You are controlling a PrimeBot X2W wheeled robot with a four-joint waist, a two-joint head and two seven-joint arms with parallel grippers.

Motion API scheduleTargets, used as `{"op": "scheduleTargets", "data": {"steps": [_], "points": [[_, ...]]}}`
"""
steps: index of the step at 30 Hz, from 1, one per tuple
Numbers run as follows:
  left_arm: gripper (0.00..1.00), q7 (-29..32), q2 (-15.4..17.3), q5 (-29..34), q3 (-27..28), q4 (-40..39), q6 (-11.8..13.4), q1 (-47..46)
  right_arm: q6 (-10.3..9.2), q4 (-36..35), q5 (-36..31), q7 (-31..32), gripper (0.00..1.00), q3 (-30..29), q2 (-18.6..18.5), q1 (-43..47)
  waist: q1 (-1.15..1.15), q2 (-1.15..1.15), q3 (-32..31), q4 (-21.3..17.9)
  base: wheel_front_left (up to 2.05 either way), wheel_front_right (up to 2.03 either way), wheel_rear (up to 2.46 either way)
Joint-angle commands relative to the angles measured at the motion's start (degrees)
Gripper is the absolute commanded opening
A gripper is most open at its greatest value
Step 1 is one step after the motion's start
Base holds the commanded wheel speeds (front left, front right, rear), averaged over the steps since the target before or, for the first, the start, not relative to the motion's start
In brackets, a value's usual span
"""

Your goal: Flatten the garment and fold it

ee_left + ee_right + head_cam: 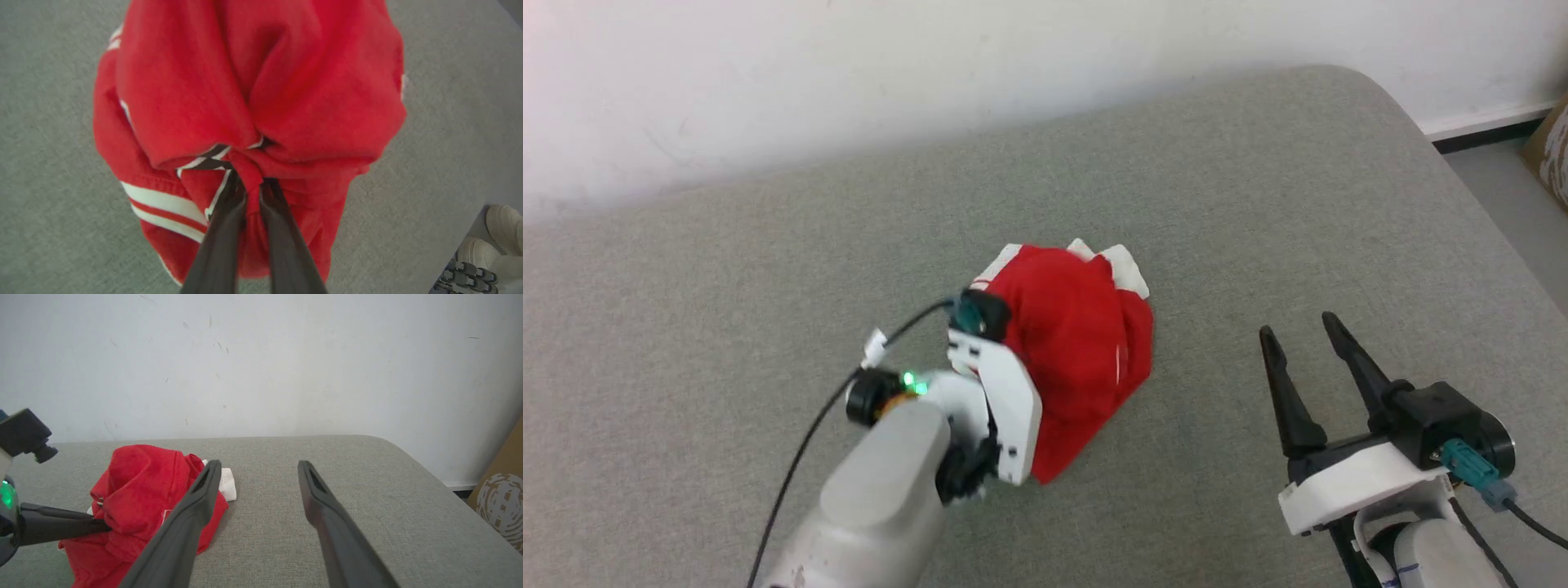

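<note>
A: Where's the garment [1078, 343]?
B: It's a red lump w/ white bits, mid grey cushion [1258, 163].
A: Any words on it?
B: Black & white print peeks out, too scrunched to read.
A: And the grippers?
B: The left gripper [251, 179] pinches a red fold tight. The right gripper [1298, 324] is spread wide, holds nothing, well apart from the lump.
A: The brown box [500, 498]?
B: White swirl, no words.

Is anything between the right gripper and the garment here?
Nothing visible. Bare grey cushion separates the open right gripper from the garment; the left gripper pinches its opposite side.
</note>
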Motion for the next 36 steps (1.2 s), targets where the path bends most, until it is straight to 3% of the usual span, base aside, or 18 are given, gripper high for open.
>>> {"op": "scheduleTargets", "data": {"steps": [1, 2, 3, 4, 9, 17, 20, 24, 28, 36], "points": [[0.0, 0.2, -0.07, -0.24, -0.09, 0.14, -0.17, 0.53, -0.12, 0.06, 0.39, 0.15, 1.0, 0.25, 0.12, 0.62, 0.0, 0.0, 0.11, 0.37, 0.0, 0.0, 0.0], [0.07, 0.78, -0.21, -0.47, -0.36, 0.51, -0.19, 1.05, -0.12, 0.12, 0.41, 0.19, 1.0, 0.35, 0.12, 0.67, 0.0, 0.0, 0.17, 0.67, 0.0, 0.0, 0.0], [0.62, 0.96, -0.31, -0.56, -0.55, 0.65, -0.12, 1.44, -0.12, 0.19, 0.45, 0.26, 1.0, 0.46, 0.12, 0.69, 0.0, 0.0, 0.19, 1.02, 0.0, 0.0, 0.0], [1.0, 0.75, -0.41, -0.66, -0.59, 0.56, 0.06, 1.7, -0.12, 0.23, 0.46, 0.34, 1.0, 0.51, 0.12, 0.72, 0.0, 0.0, 0.22, 1.47, 0.0, 0.0, 0.0], [1.0, -5.92, -0.61, -1.48, 1.08, -3.08, 1.1, 3.12, -0.12, 0.42, 0.4, 0.6, 1.0, 0.77, 0.12, 0.87, 0.0, 0.0, -0.24, 3.66, 0.0, 0.0, 0.0], [1.0, -30.77, 2.36, 0.31, 7.3, -15.1, 4.43, 7.19, -0.12, -0.25, -0.31, 1.21, 1.0, 0.07, 0.13, 1.46, 0.0, 0.0, -1.39, 7.39, 0.0, 0.0, 0.0], [1.0, -36.48, 3.88, 0.81, 9.9, -18.92, 5.5, 9.89, -0.12, -0.58, -0.6, 1.56, 1.0, -0.3, 0.13, 1.69, 0.0, 0.0, -1.92, 8.69, 0.0, 0.0, 0.0], [1.0, -38.03, 5.7, 3.38, 15.02, -25.66, 7.38, 14.53, -0.12, -1.0, -0.27, 2.3, 1.0, -0.82, 0.13, 1.59, 0.0, 0.0, -2.12, 10.21, 0.0, 0.0, 0.0], [1.0, -38.08, 5.6, 7.12, 21.26, -33.09, 7.34, 20.75, -0.12, -0.94, 1.3, 4.08, 1.0, -1.03, 0.13, 0.82, 0.0, 0.0, -1.96, 11.62, 0.0, 0.0, 0.0], [1.0, -38.1, 2.31, 12.1, 28.67, -39.08, 4.81, 29.51, -0.12, 5.22, 4.39, 19.47, 1.0, -1.07, 0.13, -4.62, 0.0, 0.0, -0.32, 14.69, 0.0, 0.0, 0.0]]}}
